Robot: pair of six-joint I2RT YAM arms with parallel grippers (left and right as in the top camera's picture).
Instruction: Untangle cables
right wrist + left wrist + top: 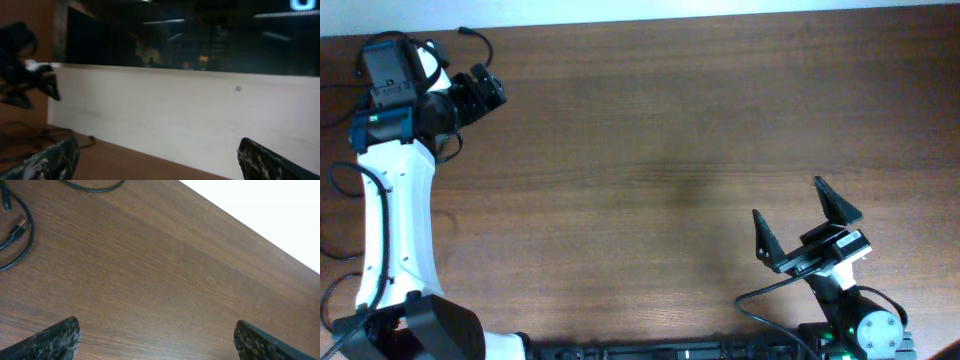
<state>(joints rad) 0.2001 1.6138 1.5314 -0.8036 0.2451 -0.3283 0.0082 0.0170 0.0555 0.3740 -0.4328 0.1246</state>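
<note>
Thin black cables lie spread at the table's far left. In the overhead view one cord end point(478, 38) curls just behind my left gripper point(482, 92), and other cords point(332, 250) trail off the left edge. In the left wrist view a looping cord point(27, 235) with a small plug point(20, 228) lies at the upper left and another cord point(95, 188) curves along the top. My left gripper point(157, 342) is open and empty above bare wood. My right gripper point(807, 215) is open and empty at the front right, far from the cables, and it also shows in the right wrist view point(160, 160).
The brown wooden table point(670, 150) ends at a white wall point(190, 110) behind it. The left arm's white link point(395, 220) runs down the left side. In the right wrist view the left arm point(22, 80) shows at far left with dim cords point(35, 134) below it.
</note>
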